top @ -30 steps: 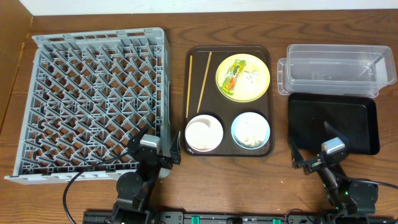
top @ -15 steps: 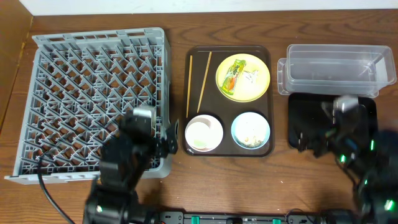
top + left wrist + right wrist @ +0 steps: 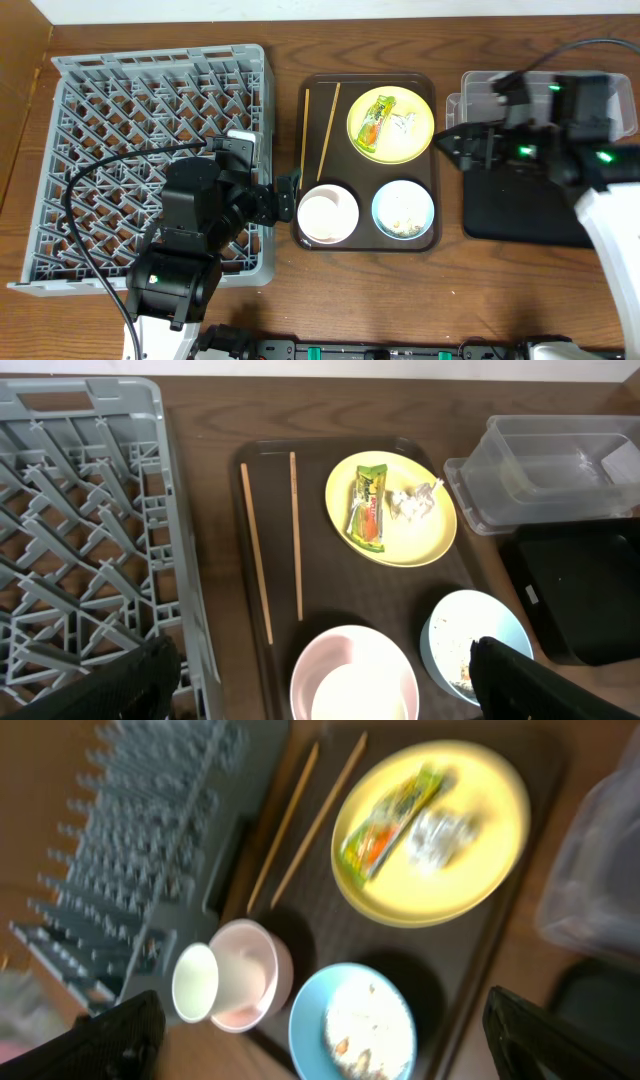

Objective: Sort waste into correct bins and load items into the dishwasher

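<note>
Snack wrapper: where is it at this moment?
In the overhead view the wrapper lies on the yellow plate, just left of the tissue, at the back right of the brown tray.

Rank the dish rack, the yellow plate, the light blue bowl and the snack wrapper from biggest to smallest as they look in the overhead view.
1. dish rack, by far the largest
2. yellow plate
3. light-blue bowl, clearly smaller than the plate
4. snack wrapper, lying on the plate

The overhead camera looks straight down, with the brown tray (image 3: 360, 172) central. Both wrist cameras share this tray, nearer and slanted — the left from its rack (image 3: 80, 510) side, the right from its tub (image 3: 560, 470) side.
</note>
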Tool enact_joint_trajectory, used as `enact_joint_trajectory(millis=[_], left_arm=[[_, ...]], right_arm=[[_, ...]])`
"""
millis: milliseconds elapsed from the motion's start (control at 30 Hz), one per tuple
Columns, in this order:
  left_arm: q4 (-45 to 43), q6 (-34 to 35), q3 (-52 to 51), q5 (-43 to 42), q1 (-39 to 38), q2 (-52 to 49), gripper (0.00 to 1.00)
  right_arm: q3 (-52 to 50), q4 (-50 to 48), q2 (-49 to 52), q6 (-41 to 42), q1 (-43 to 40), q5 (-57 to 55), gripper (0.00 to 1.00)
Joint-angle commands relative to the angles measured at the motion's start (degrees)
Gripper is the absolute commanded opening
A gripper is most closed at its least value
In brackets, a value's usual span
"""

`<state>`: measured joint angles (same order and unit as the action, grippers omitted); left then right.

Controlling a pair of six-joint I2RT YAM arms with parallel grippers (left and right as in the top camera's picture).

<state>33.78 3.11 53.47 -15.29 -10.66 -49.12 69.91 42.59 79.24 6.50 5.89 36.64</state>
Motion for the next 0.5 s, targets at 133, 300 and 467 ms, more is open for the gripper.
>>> enact_joint_trajectory(millis=[133, 300, 467], left_arm=[[0.1, 0.6, 1.2, -1.0, 0.0, 0.1, 0.93], [0.1, 0.6, 1.2, -1.0, 0.0, 0.2, 0.93], [0.1, 0.6, 1.2, -1.0, 0.0, 0.2, 0.93]], right_arm=[[10.9, 5.9, 15.5, 1.3, 14.4, -20.4, 0.99], [14.2, -2.4, 24.1, 1.8, 18.7, -36.0, 0.84], [14.2, -12.3, 33.3, 4.0, 18.8, -41.7, 0.74]])
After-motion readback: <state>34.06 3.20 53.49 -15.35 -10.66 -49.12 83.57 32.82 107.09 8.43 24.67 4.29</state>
